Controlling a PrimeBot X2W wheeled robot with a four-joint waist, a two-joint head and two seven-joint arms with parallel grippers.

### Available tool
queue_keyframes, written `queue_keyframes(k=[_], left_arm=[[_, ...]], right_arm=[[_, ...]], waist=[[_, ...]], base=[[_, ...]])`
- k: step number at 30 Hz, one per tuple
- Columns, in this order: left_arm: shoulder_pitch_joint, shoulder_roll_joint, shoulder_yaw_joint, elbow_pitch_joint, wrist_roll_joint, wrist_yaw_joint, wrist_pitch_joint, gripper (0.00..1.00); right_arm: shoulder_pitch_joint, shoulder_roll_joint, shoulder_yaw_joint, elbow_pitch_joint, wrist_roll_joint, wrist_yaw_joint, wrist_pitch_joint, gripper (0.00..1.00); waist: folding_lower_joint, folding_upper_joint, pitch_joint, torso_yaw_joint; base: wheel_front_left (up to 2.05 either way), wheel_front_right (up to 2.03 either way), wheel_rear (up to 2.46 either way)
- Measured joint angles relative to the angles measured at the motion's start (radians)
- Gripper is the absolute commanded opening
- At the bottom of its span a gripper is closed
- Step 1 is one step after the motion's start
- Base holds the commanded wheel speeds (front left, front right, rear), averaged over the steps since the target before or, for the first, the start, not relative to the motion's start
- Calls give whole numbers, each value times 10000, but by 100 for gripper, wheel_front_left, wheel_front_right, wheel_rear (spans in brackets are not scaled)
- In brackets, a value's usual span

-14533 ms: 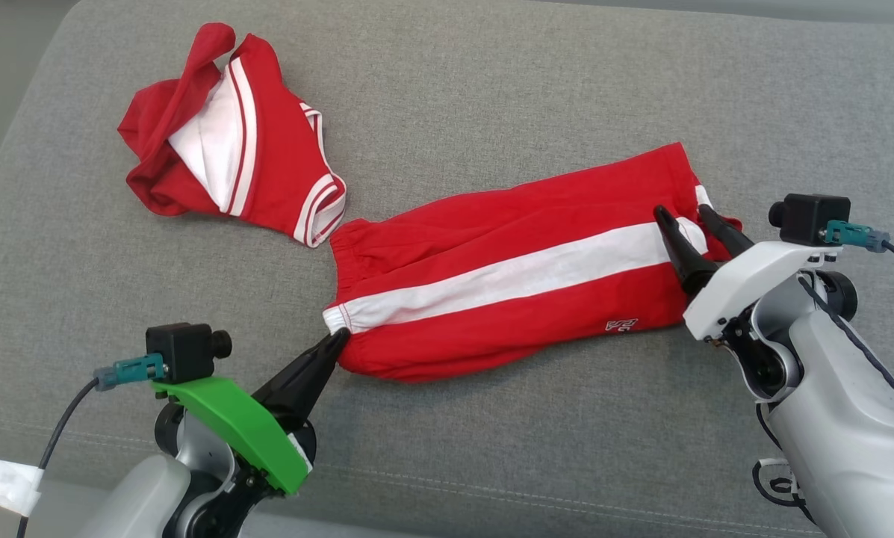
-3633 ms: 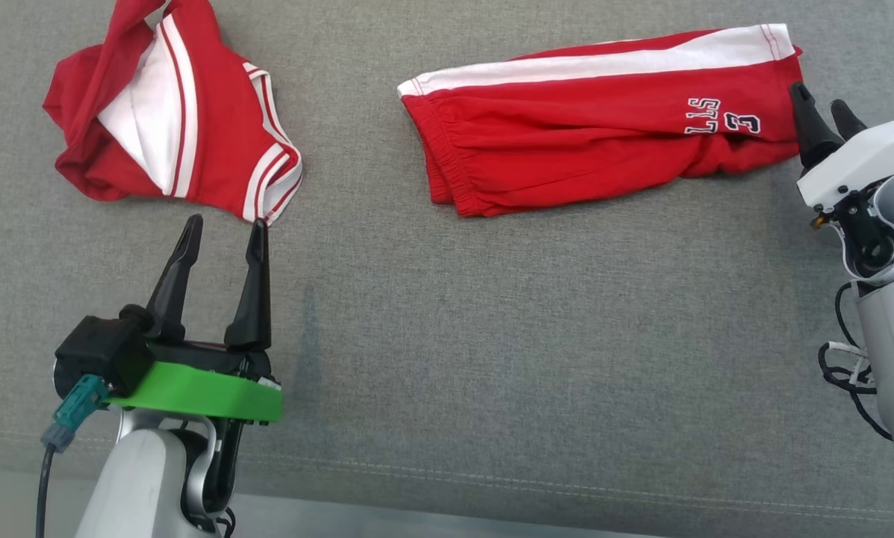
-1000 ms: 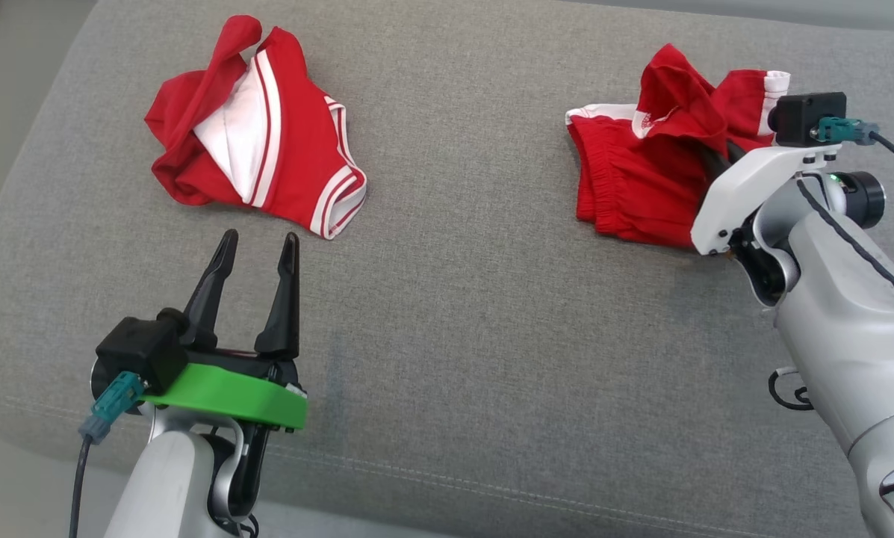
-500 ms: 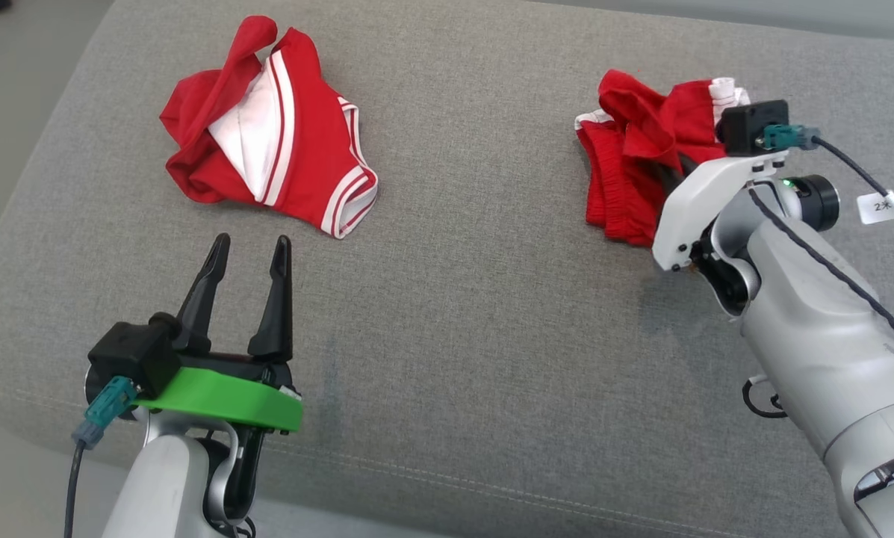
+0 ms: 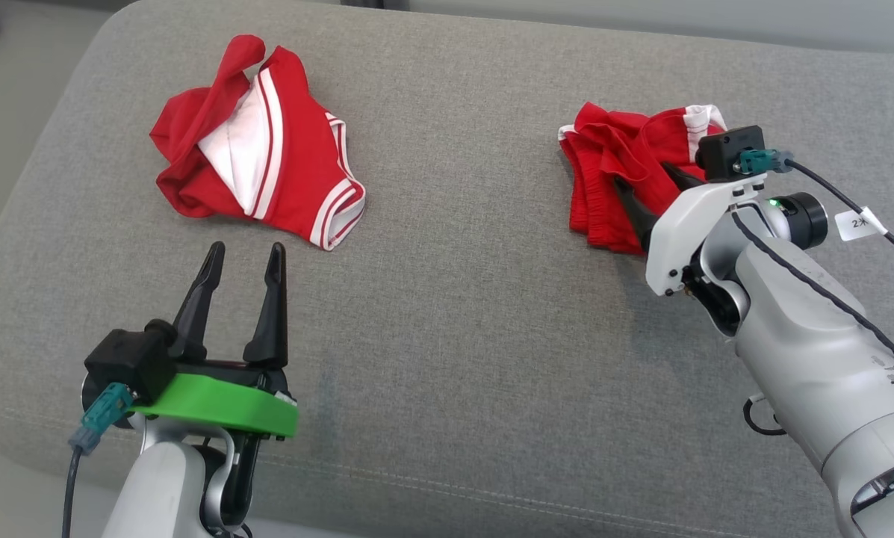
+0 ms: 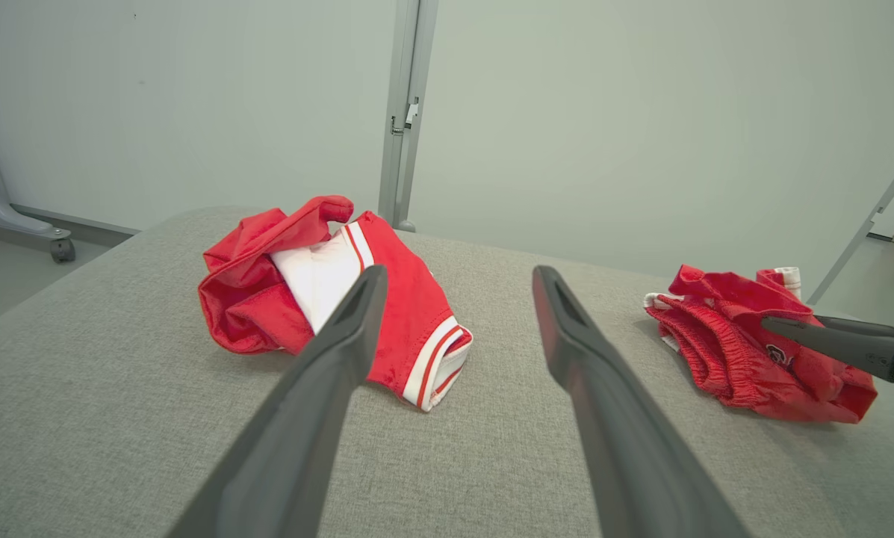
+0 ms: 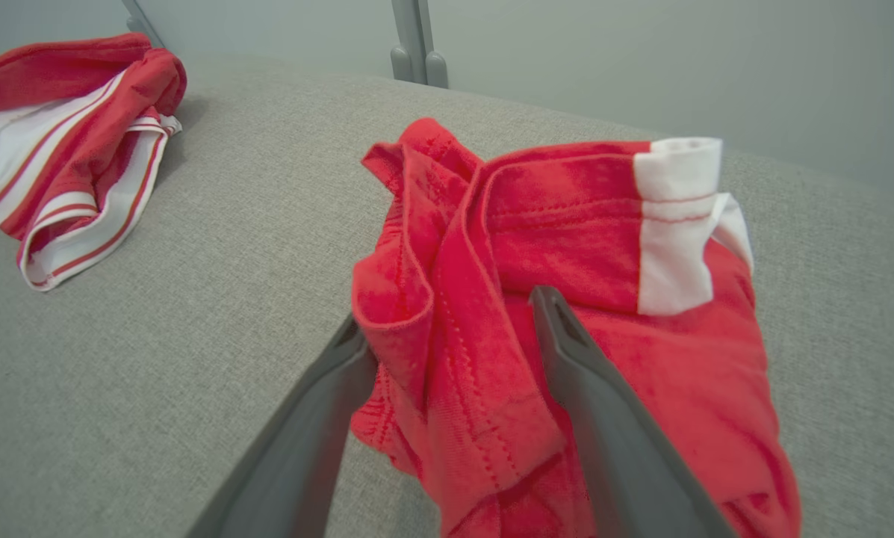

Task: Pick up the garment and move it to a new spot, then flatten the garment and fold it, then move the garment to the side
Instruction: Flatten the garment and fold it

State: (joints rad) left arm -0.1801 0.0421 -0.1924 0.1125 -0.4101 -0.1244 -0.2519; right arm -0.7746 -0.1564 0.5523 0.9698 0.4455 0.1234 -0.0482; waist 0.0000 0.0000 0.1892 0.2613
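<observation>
Since my right hand [image 5: 642,173] sits with jaws apart astride the bunched red shorts [image 5: 611,149] at two o'clock on the grey cushion [image 5: 454,299], I should back straight out toward five o'clock, snagging no fold.

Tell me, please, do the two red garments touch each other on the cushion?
No, the top and the shorts lie well apart, with bare grey cushion between them.

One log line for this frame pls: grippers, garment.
stage: move aside | red shorts: bunched, on grey cushion | right gripper: open, straddling a fold | left gripper: open, empty, near red-and-white top
</observation>
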Motion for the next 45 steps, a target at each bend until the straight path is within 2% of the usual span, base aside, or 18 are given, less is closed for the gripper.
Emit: queue_keyframes(k=[11,20,32,36,42,45], left_arm=[[306,0,228,31,44,0,0,100],[546,12,299,17,92,0,0,100],[714,82,502,-35,190,0,0,100],[918,92,600,-52,192,0,0,100],[1027,88,616,-84,360,0,0,100],[1032,90,635,-82,360,0,0,100]], right_arm=[[535,167,290,-579,696,0,-506,100],[920,90,219,-1455,1124,0,-1488,100],[2490,-456,-999,-2286,1563,-33,-2067,100],[3117,-439,-1262,-2846,1557,-217,-2065,100],[3467,-451,-2431,-4972,1233,-644,-2063,100],[3885,-422,-2623,-5555,972,-727,-2065,100]], waist=[[0,0,-413,-561],[0,0,-675,-1209],[0,0,-1101,-2242],[0,0,-1248,-2496],[0,0,-1371,-2776],[0,0,-1361,-2813]], base=[[0,0,0],[0,0,0],[0,0,0],[0,0,0],[0,0,0],[0,0,0]])
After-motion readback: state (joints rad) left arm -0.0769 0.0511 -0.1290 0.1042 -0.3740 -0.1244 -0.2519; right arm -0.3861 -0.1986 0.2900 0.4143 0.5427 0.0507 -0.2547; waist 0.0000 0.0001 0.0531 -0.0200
